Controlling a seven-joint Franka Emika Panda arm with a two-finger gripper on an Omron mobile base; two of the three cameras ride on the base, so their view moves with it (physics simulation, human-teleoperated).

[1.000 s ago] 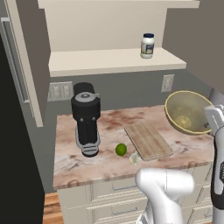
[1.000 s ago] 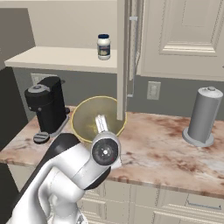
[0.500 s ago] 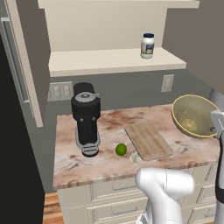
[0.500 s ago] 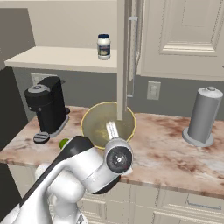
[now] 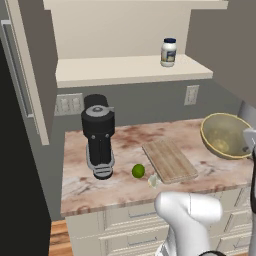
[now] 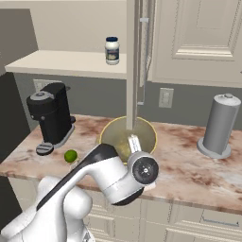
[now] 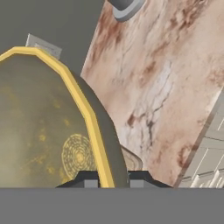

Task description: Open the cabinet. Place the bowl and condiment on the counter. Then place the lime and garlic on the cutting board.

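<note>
My gripper [image 7: 107, 179] is shut on the yellow rim of the olive-yellow bowl [image 7: 43, 131], one finger inside and one outside. The bowl [image 5: 226, 135] hangs tilted low over the right part of the counter [image 5: 125, 145], with the gripper [image 5: 248, 140] at its right rim. From the right base, the bowl [image 6: 127, 137] sits behind the arm. The condiment [image 5: 168, 52] stands on the shelf of the open cabinet [image 5: 130, 70]. Near the counter's front edge the lime [image 5: 138, 171] and garlic [image 5: 153, 180] lie left of the cutting board [image 5: 169, 160].
A black coffee machine [image 5: 99, 135] stands at the counter's left. A grey paper towel holder [image 6: 220, 125] stands at the right. The opened cabinet door [image 6: 134, 71] juts out edge-on above the bowl. Cream drawers [image 7: 210, 162] run below the counter's edge.
The arm has carried the bowl to the right and a little lower over the counter. The jar, lime, garlic and board have not moved.
</note>
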